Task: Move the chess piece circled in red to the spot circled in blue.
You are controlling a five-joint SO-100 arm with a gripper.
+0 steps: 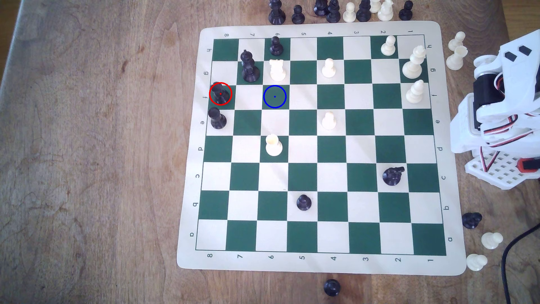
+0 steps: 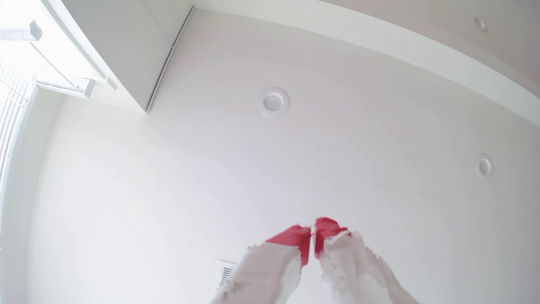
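The chess piece, a short black rook with a flat head, stands inside the red ring on a green square at the board's edge on the exterior view's left. Two squares toward that view's right lies the spot, a bare green square ringed in blue. My arm is folded up off the board at the exterior view's right edge, far from both. In the wrist view my gripper points at the ceiling, its red fingertips pressed together with nothing between them.
A second black rook stands just below the ringed one, a tall black piece up and to its right, and a white knight above the spot. Captured pieces line the far board edge. A black cable runs at the lower right.
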